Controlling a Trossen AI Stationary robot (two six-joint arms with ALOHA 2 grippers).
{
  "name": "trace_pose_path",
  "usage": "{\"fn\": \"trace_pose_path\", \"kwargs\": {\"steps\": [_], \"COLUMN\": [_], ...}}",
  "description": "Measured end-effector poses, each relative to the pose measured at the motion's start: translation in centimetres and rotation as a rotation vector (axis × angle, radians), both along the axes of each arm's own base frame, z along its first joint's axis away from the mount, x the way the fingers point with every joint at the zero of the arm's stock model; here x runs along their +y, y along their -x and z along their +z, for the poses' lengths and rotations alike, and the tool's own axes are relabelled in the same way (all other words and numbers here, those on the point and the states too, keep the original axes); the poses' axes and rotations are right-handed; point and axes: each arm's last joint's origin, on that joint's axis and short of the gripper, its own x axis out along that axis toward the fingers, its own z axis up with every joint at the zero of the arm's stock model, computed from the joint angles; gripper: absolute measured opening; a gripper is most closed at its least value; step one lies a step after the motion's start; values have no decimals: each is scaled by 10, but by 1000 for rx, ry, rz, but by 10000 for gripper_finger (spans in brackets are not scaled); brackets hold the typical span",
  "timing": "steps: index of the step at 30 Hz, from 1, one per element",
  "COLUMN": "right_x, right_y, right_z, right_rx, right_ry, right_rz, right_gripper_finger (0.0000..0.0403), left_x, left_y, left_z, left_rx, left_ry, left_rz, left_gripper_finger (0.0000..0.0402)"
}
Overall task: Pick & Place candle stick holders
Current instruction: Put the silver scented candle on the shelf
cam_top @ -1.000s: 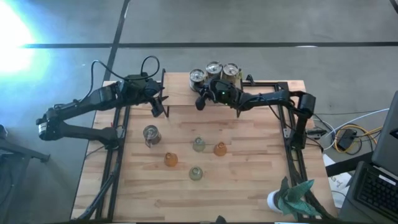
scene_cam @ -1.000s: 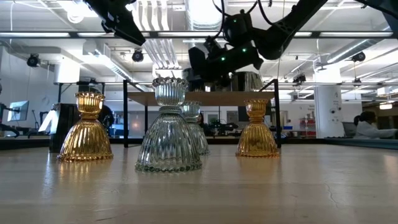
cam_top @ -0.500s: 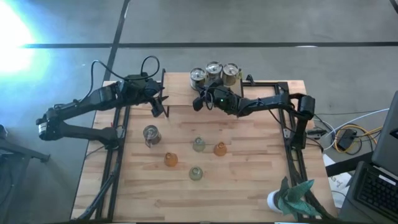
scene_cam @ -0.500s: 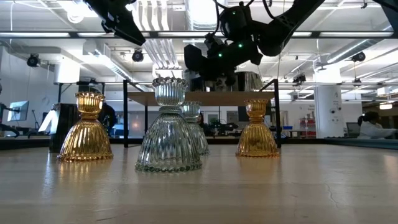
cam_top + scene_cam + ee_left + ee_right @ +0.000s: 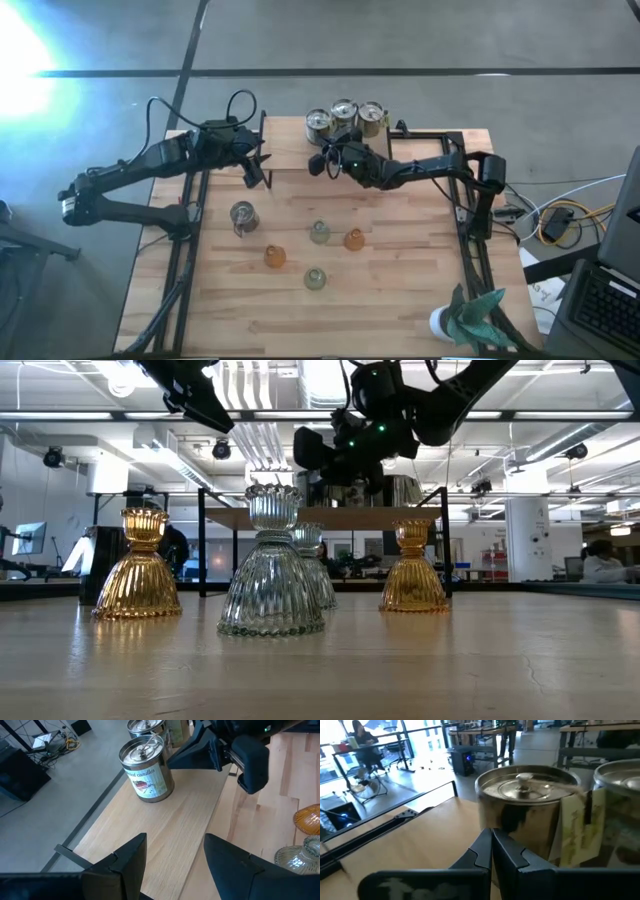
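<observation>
The left gripper (image 5: 256, 172) is hanging over the back left part of the wooden surface (image 5: 400, 290), its fingers (image 5: 131, 857) standing partly apart and gripping nothing, with bare wood showing between them in the left wrist view. Just in front of it, a silvery can-like holder (image 5: 242, 214) is sitting alone on the surface. Further right, four glass holders are standing near the middle: an amber one (image 5: 274, 256), a clear green one (image 5: 315, 278) nearest the front, another clear green one (image 5: 319, 232) and a second amber one (image 5: 353, 239). At the back edge, three more silvery holders (image 5: 344, 117) are lining up in a row on a raised shelf (image 5: 320, 517). The right gripper (image 5: 318, 162) is hovering just in front of the leftmost of these, its fingers (image 5: 492, 851) pressed fully together and carrying nothing. At the front right corner, a white pot with teal leaves (image 5: 462, 318) is resting.
</observation>
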Motion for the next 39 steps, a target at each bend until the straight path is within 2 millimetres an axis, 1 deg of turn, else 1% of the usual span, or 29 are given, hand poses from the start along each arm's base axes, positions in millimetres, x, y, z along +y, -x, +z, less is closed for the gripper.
{"fn": "trace_pose_path", "kwargs": {"steps": [5, 14, 16, 19, 21, 24, 27, 30, 32, 35, 37, 39], "right_x": [3, 4, 6, 18, 31, 53, 73, 89, 96, 104, 109, 115], "right_y": [-1, -2, -3, 1, 8, 27, 60, 99, 123, 154, 171, 184], "right_z": [-2, -5, -6, 5, 23, 54, 84, 105, 110, 114, 114, 112], "right_rx": [-6, 2, 18, 73, 80, 116, 207, 300, 338, 368, 375, 373], "right_ry": [-31, -34, -26, -13, -8, -9, -8, -82, -180, -279, -331, -376], "right_rz": [3, 7, 33, 123, 183, 243, 351, 484, 530, 535, 528, 532], "right_gripper_finger": [8, 8, 8, 8, 8, 8, 8, 8, 8, 8, 8, 8], "left_x": [0, 0, 0, 0, 0, 0, 0, 0, 0, 0, 0, 0], "left_y": [0, 0, 0, 0, 0, 0, 0, 0, 0, 0, 0, 0], "left_z": [0, 0, 0, 0, 0, 0, 0, 0, 0, 0, 0, 0], "left_rx": [0, 0, 0, 0, 0, 0, 0, 0, 13, 14, 8, 5], "left_ry": [0, 0, 0, 0, 0, 0, 0, 0, -17, -19, -11, -5], "left_rz": [0, 0, 0, 0, 0, 0, 0, 0, -9, -9, -3, 0], "left_gripper_finger": [202, 202, 202, 202, 202, 202, 202, 202, 202, 202, 202, 202]}}
